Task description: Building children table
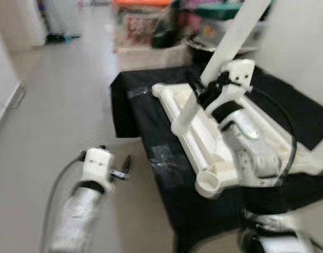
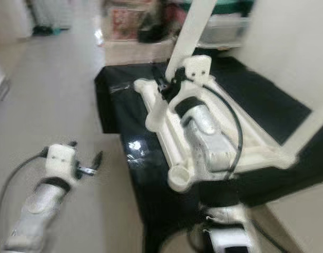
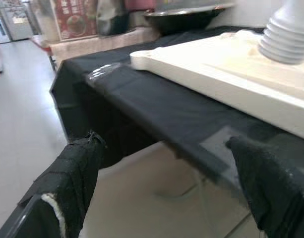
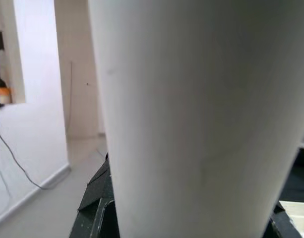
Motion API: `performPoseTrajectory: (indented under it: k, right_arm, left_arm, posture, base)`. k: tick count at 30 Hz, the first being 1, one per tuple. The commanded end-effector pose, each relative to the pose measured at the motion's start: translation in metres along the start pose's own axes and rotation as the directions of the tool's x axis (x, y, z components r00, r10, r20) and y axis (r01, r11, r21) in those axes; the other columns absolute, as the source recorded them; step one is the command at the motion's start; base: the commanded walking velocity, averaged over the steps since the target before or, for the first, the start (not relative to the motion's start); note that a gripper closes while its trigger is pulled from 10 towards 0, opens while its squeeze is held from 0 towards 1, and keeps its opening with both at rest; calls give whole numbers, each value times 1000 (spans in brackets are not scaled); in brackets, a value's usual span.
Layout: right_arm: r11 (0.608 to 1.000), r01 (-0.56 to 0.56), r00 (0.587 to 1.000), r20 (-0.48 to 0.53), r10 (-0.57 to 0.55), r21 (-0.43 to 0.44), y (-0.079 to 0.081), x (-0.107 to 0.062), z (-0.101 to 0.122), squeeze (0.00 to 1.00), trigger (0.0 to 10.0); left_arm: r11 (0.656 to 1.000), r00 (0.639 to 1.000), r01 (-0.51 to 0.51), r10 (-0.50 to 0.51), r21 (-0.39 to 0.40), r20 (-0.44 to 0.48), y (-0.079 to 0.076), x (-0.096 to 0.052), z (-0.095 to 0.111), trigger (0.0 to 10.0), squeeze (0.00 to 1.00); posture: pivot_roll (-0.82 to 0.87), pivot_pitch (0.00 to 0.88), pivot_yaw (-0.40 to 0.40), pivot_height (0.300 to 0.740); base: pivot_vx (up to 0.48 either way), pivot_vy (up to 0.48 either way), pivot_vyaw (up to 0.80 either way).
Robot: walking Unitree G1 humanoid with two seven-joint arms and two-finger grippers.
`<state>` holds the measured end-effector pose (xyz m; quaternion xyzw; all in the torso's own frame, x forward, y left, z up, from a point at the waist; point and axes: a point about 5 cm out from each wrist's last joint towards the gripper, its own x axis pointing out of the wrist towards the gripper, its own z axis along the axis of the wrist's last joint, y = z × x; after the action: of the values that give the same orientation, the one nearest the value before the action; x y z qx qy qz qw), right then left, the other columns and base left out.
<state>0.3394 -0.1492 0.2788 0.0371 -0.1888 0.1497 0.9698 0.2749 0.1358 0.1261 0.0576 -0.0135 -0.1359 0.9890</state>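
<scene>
The white table top [image 1: 174,103] lies upside down on a black-covered platform [image 1: 166,163], with an open round socket [image 1: 207,182] at its near corner. A long white table leg [image 1: 232,37] stands tilted over the top's far part. My right gripper [image 1: 208,92] is shut on the leg low down, and the leg [image 4: 191,119] sits close in front of the right wrist camera. My left gripper [image 1: 124,166] hangs open over the floor to the left of the platform. Its black fingers [image 3: 72,173] frame the platform edge, the table top [image 3: 216,69] and the leg's ribbed end [image 3: 290,34].
Boxes and clutter [image 1: 145,26] stand beyond the platform's far end. A pale wall [image 1: 3,95] runs along the left, with wide bare floor [image 1: 61,116] between it and the platform. Another white bar [image 2: 314,126] slants at the right edge. The eye views are blurred.
</scene>
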Motion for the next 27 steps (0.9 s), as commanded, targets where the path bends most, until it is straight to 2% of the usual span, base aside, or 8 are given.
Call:
performPoseTrajectory:
  k: [1,6,17,20,21,27]
  right_arm:
    - [997,-76,997,23,75,15,21,5,3,0,10000]
    - [997,-77,997,17,77,25,22,4,2,0,10000]
    - [992,-113,994,9,113,50,28,3,1,0,10000]
    - [986,-156,988,1,156,66,33,3,-1,0,10000]
    - [968,-241,970,-10,242,66,44,-1,-3,0,10000]
    - [933,-357,933,-36,359,48,59,-7,-7,0,10000]
  left_arm:
    - [999,999,-31,32,33,-27,9,-5,-6,10000,0]
    - [999,1000,-14,15,40,-24,7,-5,-5,10000,0]
    - [998,1000,4,-2,69,-31,3,-5,-7,10000,0]
    - [998,999,-11,13,54,-32,4,-5,-8,10000,0]
    - [999,999,-22,23,45,-31,6,-5,-7,10000,0]
    - [999,999,-24,26,49,-34,6,-5,-8,10000,0]
  posture:
    - [-17,0,-46,740]
    - [-18,0,-42,740]
    - [-19,0,-39,740]
    - [-16,0,-41,740]
    - [-16,0,-43,740]
    - [-17,0,-44,740]
  base:
    - [0,0,0]
    - [0,0,0]
    - [0,-463,0]
    - [0,0,0]
    - [0,0,0]
    - [0,0,0]
